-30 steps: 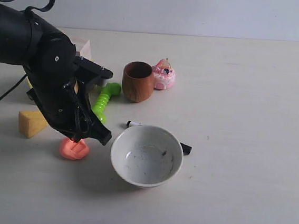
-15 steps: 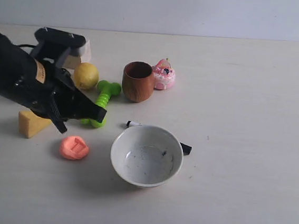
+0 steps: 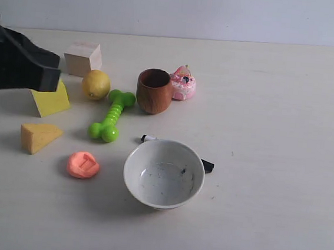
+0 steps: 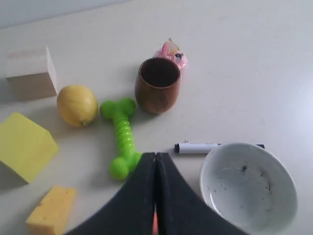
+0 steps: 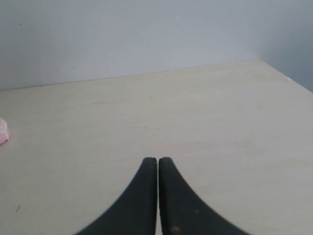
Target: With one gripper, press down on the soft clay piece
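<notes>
The soft clay piece (image 3: 83, 165) is a small salmon-orange lump, flattened with a rectangular dent in its top. It lies on the table left of the white bowl. My left gripper (image 3: 52, 77) is raised at the far left of the exterior view, well away from the clay. In the left wrist view the left gripper (image 4: 155, 155) is shut and empty, and a thin orange sliver of the clay (image 4: 155, 228) shows below the closed fingers. My right gripper (image 5: 157, 159) is shut with nothing in it over bare table, and is outside the exterior view.
A white bowl (image 3: 163, 173) stands beside the clay, with a marker (image 3: 207, 165) behind it. Further back are a green dumbbell toy (image 3: 112, 115), a wooden cup (image 3: 154, 91), a pink cake toy (image 3: 183, 83), a lemon (image 3: 96, 84), a wooden block (image 3: 83, 58), a yellow block (image 3: 50, 99) and a yellow-orange wedge (image 3: 38, 137).
My left arm has lifted off the clay and pulled back up and to the left. The clay stays in place, with a dent in its top.
</notes>
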Robot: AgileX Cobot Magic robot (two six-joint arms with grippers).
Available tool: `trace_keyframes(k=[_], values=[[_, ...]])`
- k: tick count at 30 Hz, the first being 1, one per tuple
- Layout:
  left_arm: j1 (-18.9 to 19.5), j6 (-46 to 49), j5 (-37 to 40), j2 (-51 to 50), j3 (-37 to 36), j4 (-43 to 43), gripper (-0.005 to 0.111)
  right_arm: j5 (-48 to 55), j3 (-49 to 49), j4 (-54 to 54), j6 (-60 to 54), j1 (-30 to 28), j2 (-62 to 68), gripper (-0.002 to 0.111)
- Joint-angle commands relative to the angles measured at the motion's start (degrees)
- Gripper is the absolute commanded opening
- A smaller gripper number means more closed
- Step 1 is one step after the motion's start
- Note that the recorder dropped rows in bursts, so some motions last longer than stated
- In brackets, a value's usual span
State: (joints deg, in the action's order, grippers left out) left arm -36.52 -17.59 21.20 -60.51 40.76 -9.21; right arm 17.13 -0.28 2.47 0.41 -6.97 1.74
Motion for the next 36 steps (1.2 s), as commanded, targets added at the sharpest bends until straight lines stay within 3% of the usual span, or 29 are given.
trace_keyframes(k=[1, 15, 23, 24, 25, 28, 31, 34, 36], values=[[-0.1, -0.6, 1.4, 6.5, -1.0, -2.4, 0.0, -0.7, 0.3, 0.2, -0.4, -0.3, -0.4, 0.002], [-0.1, -0.4, 6.2, 14.2, -1.0, -4.5, 0.0, -0.7, 0.3, 0.2, -0.4, -0.3, -0.4, 0.002], [0.7, -0.4, 7.0, 14.2, -1.0, -12.4, 0.0, -0.7, 0.3, 0.2, -0.4, -0.3, -0.4, 0.002], [2.4, -0.5, 7.0, 14.7, -1.1, -11.9, 0.0, -0.7, 0.3, 0.2, -0.4, -0.3, -0.4, 0.002], [7.7, -0.6, 6.8, 16.3, -1.4, -8.5, 0.0, -0.7, 0.3, 0.2, -0.4, -0.3, -0.4, 0.002], [16.7, -0.8, 6.7, 19.2, -2.2, -4.4, 0.0, -0.7, 0.3, 0.2, -0.4, -0.3, -0.4, 0.002], [31.0, -0.8, 6.4, 24.7, -5.0, -0.3, 0.0, -0.7, 0.3, 0.2, -0.4, -0.3, -0.4, 0.002], [36.1, -0.5, 2.5, 30.6, -9.9, -1.1, 0.0, -0.7, 0.3, 0.2, -0.4, -0.3, -0.4, 0.002], [39.5, -0.1, -5.3, 34.6, -15.5, -1.1, 0.0, -0.7, 0.3, 0.2, -0.4, -0.3, -0.4, 0.002]])
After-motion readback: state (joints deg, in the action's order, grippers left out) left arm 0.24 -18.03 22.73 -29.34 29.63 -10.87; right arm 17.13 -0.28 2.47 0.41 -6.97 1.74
